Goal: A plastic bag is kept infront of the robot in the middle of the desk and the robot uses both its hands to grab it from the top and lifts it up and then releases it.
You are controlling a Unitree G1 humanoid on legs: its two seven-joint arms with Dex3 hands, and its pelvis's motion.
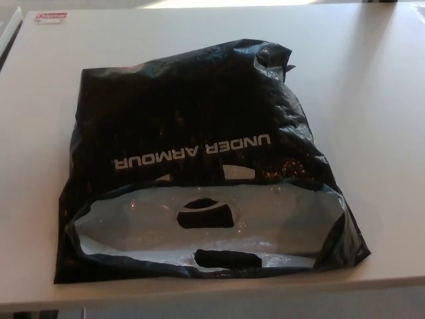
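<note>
Lying flat in the middle of the pale desk (385,133), the black plastic bag (192,113) fills most of the head view, its white lettering (192,152) reading upside down from the robot's side. The mouth of the bag faces the robot, near the desk's front edge, and gapes enough to show the grey inner lining (133,229). Two die-cut handle slots show there, one (206,213) in the far layer and one (228,258) in the near layer, close to the front edge. The far corner (272,56) is crumpled and stands up a little. A small red-and-white label (51,16) sits at the desk's far left corner, well apart from the bag.

Neither robot hand is in view, so nothing can be said about how their fingers are set; the grasp appears not yet begun. To do it well, the robot would likely bring both hands down on the open top edge, one to each side of the handle slots, and pinch both layers together. The film looks thin and slippery, so a shallow pinch may catch only one layer. Lifting both sides evenly should keep the bag from twisting.
</note>
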